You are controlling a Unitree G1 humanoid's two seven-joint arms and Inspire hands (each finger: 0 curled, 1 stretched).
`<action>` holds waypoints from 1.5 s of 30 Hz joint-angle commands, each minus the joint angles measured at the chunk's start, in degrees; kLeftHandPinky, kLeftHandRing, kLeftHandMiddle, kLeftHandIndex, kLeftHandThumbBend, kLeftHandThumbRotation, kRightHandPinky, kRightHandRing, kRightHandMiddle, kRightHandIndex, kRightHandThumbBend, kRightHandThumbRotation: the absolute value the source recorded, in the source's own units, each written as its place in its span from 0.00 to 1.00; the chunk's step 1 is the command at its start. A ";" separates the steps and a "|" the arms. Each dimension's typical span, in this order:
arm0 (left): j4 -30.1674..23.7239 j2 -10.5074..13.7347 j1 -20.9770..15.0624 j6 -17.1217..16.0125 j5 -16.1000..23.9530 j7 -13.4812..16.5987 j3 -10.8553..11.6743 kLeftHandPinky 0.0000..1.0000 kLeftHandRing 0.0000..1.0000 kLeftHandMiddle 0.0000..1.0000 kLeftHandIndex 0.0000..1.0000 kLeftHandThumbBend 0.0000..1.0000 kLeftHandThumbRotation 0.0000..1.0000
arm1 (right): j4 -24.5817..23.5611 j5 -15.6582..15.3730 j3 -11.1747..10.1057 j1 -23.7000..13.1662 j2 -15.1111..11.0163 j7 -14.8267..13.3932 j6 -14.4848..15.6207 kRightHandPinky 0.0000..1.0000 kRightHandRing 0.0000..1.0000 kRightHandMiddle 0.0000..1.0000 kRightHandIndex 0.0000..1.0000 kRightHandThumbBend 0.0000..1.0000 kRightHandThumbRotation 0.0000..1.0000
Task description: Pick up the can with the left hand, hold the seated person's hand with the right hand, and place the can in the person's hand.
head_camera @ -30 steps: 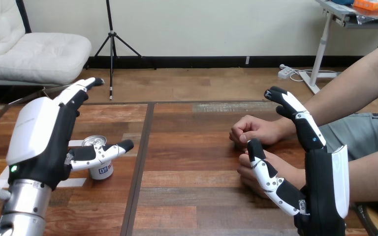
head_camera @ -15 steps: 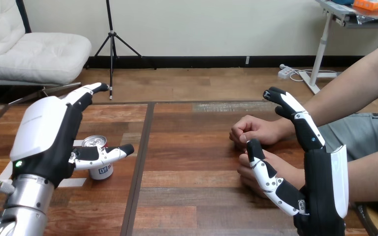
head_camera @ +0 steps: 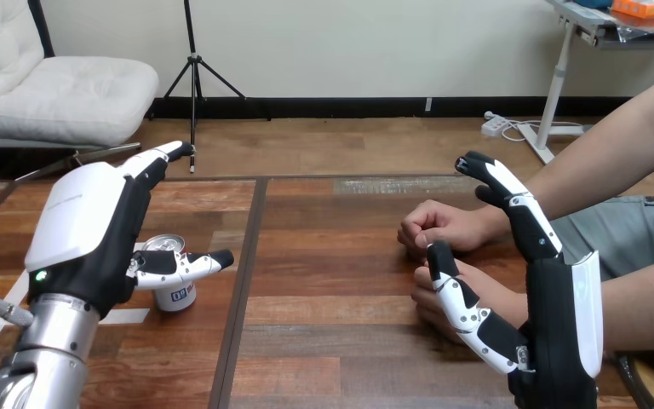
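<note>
Head view: I'd call this the reach-for-the-can step. The robot's left hand [head_camera: 85, 226] sits wide open near the tabletop's left edge. Its fingers are straight out past the small white aluminium can with a silver top [head_camera: 176, 296] and its thumb crosses in front of it, with nothing gripped yet. The can stands upright on the wooden table [head_camera: 332, 341]. I can't tell if the top's been opened, so what's inside is anyone's guess. Next move, I reckon, is wrapping the fingers round the can before any lift. Over by the right edge, the right hand [head_camera: 562, 324] is open too, thumb lying across the person's nearer fist [head_camera: 426, 302], though I can't tell if they touch. The person's farther fist [head_camera: 438, 226] rests just beyond.
</note>
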 commanded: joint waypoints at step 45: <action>18.18 5.66 -13.78 3.62 1.48 3.71 -7.76 0.74 0.82 0.86 0.84 0.87 0.24 | 0.36 0.52 -1.17 -2.74 -0.16 -0.16 -0.59 0.79 0.85 0.86 0.79 0.32 0.26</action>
